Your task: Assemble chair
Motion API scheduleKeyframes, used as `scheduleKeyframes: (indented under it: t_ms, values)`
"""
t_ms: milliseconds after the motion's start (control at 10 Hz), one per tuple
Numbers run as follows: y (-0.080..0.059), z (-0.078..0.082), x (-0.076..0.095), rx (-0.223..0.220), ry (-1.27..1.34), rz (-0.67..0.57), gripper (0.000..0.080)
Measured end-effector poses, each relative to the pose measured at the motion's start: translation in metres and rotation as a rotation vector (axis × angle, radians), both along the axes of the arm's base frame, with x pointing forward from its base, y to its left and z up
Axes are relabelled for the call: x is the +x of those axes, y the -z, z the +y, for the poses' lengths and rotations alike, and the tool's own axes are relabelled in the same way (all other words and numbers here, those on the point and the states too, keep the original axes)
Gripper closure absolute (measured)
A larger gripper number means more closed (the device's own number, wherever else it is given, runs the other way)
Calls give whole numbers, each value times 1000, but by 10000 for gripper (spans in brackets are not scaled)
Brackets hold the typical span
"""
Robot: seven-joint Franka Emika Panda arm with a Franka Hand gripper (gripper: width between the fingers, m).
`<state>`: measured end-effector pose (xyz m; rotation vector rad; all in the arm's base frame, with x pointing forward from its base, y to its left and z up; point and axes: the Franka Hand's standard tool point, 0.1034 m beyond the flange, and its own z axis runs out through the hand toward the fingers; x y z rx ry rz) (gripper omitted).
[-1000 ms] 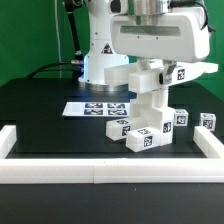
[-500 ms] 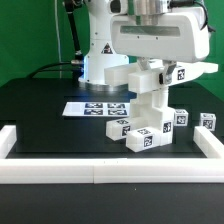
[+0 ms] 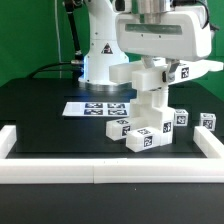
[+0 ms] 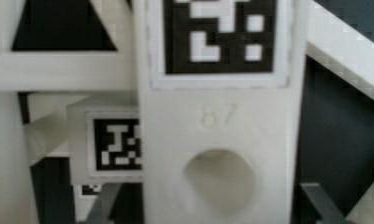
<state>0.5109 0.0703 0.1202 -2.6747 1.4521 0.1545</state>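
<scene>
— How does the arm stand?
— The arm (image 3: 100,55) rises behind the marker board (image 3: 88,108) and bends over to the exterior view's right of it, wrist pointing straight down. The pincer (image 3: 150,64) sits on top of the chair (image 3: 148,128), jaws partly closed on its topmost white piece.
— Sure of that grip?
— In the wrist view a white bar (image 4: 210,110) fills the middle, very close, with a black-and-white tag (image 4: 219,35) and an oval hole (image 4: 219,180). The fingertips themselves are hard to make out.
— Where is the chair?
— On the black table (image 3: 40,125), just to the exterior view's right of the marker board. It has tagged blocks at the bottom, an upright post, and the held piece on top, with a bar reaching away from the board.
— What else is around?
— A loose cube (image 3: 207,121) lies farther from the marker board than the chair does, apart from it. A low border rail (image 3: 100,172) runs nearer the camera than the board and up both sides. The top of the held piece shows below the wide wrist.
</scene>
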Motion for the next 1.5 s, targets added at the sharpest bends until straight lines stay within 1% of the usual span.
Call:
scheduleKeyframes:
  t_ms: [200, 500, 1100, 1500]
  values:
    - [0, 4, 2, -3, -6, -15, 511]
    - [0, 3, 2, -4, -14, -18, 510]
    - [0, -6, 7, -9, -27, -30, 510]
    - [2, -6, 8, -11, -34, -39, 510]
